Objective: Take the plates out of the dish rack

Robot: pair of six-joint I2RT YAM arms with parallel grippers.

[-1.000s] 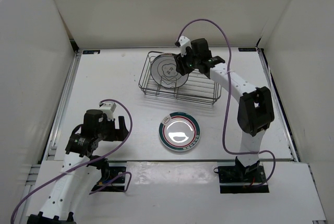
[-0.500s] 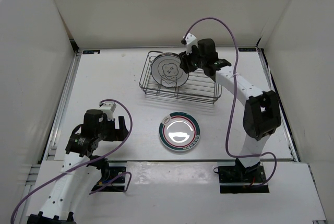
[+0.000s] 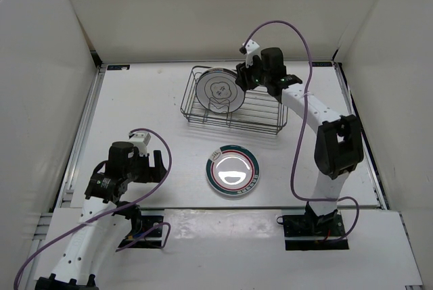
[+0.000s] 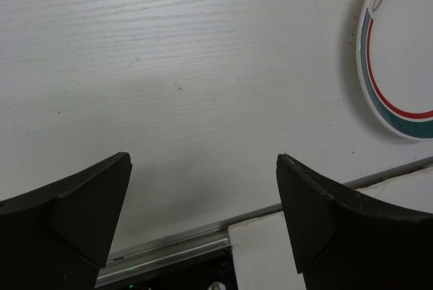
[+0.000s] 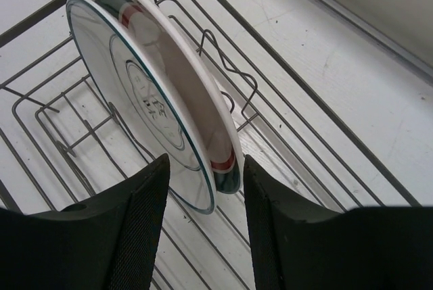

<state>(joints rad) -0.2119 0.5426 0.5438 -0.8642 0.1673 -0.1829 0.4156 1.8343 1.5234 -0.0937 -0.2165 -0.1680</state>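
Observation:
The wire dish rack [image 3: 260,117] stands at the back of the table. Two plates stand on edge in its left part: a plain one with a thin dark outline [image 5: 128,87] in front and one with a red-and-green rim [image 5: 226,161] behind it. My right gripper [image 5: 203,202] is open, and the near edges of both plates lie between its fingers with a gap on each side. A third plate [image 3: 233,170] with a banded rim lies flat on the table in front of the rack. My left gripper [image 4: 203,195] hangs open over bare table, with nothing in it.
White walls enclose the table on three sides. A metal rail [image 4: 176,243] runs along the near edge under my left gripper. The rack's wavy wire dividers [image 5: 230,80] rise just behind the standing plates. The right half of the rack holds nothing.
My right wrist has shifted to the right and a little back along the rack, with the fingers still at the standing plates. The left arm and the plates have not moved.

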